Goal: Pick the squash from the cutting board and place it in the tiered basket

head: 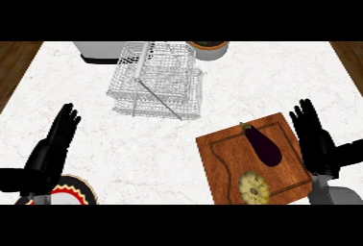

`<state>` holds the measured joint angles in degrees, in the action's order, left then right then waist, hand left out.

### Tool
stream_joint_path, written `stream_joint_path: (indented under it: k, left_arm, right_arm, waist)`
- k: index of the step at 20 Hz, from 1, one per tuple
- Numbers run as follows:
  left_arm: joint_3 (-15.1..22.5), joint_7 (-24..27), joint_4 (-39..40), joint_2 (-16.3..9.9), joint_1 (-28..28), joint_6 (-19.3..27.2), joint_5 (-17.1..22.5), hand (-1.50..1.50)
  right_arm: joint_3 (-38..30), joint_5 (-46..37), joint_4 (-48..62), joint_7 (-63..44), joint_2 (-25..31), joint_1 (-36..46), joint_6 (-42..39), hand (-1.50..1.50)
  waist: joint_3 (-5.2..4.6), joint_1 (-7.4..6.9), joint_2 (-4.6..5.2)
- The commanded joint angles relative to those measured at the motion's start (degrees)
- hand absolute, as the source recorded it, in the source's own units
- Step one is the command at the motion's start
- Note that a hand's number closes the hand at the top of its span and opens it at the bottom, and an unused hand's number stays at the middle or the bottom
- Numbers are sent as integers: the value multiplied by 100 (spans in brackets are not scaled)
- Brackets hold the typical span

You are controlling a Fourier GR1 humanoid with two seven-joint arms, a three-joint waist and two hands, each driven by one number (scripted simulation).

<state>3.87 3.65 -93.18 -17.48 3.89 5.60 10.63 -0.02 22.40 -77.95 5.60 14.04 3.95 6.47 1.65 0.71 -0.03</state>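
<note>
A pale yellow, scalloped squash lies at the near edge of the wooden cutting board, lower right. A dark purple eggplant lies on the same board, farther back. The white wire tiered basket stands at the back centre of the marble counter. My right hand is open, fingers straight, over the board's right edge, to the right of the eggplant and apart from the squash. My left hand is open at the lower left, holding nothing.
A plate with a red and black rim peeks out under my left wrist. A white appliance and a potted plant stand at the counter's back edge. Wooden floor shows beyond both counter sides.
</note>
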Motion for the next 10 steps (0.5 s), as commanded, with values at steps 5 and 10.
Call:
stream_joint_path:
  k: [5, 10]
  left_arm:
    - [338, -654, 182, 23, -342, -194, 18, 0]
    - [531, -1297, 437, 395, -697, -137, 245, 0]
  right_arm:
    - [1110, -1329, -1477, 1864, 1136, 473, -1768, 150]
    - [294, -1971, -1938, 3593, 605, -673, -83, -150]
  waist:
    - [-163, 147, -120]
    - [-150, 329, -31]
